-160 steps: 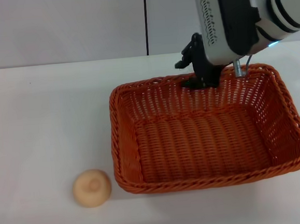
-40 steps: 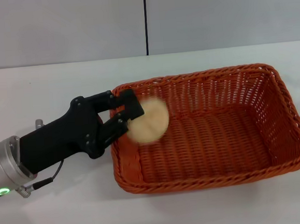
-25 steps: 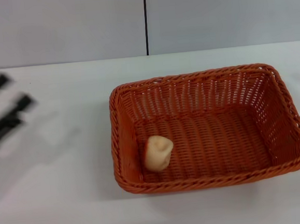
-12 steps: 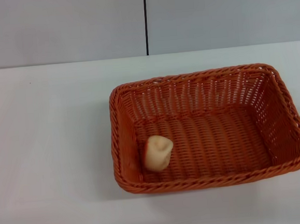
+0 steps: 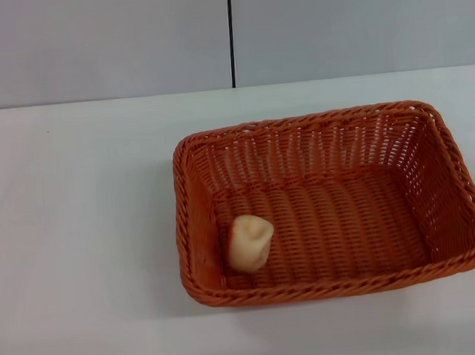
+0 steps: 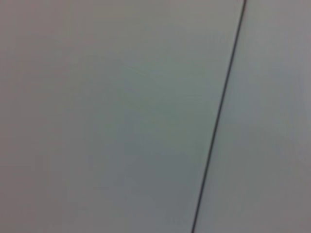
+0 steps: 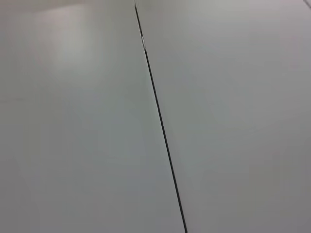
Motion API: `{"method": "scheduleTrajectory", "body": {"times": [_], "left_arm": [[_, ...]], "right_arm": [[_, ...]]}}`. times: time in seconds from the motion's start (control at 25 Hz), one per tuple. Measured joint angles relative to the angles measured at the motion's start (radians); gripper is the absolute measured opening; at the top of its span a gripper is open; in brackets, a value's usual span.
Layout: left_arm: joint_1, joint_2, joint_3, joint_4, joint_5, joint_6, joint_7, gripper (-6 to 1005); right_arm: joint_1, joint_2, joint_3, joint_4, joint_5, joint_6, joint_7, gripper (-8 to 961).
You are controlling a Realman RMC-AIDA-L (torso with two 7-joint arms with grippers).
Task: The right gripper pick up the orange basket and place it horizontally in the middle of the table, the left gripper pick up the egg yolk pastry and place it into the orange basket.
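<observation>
Your pastry (image 5: 249, 243) lies inside the orange basket (image 5: 466, 262), on the woven floor near the basket's left end and toward its near wall. It rests tipped on its side rather than dome-up, touching nothing but the weave as far as you can tell. The basket sits flat on the white tabletop (image 5: 78, 239), long side across your view, a little right of centre.

What has changed: a second and a half ago the left gripper held the pastry over the basket's left rim; a second ago it was a blur pulling away at the left edge, and now it is gone from the head view. The pastry has not shifted in the last second. You can judge both steps done: basket placed, pastry in it.

The head view alone shows the basket and pastry. Both wrist views show only a plain grey wall with a dark seam, so both arms look drawn back and raised. No fingers appear in any current view, so you cannot tell whether they are open or closed.
</observation>
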Motion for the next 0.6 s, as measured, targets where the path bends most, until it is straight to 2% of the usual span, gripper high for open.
{"method": "scheduleTrajectory", "body": {"times": [0.6], "left_arm": [[-0.018, 0.001, -0.001, 0.052, -0.013, 0.034, 0.099, 847]], "right_arm": [[0.054, -0.004, 0.014, 0.03, -0.002, 0.027, -0.041, 817]]}}
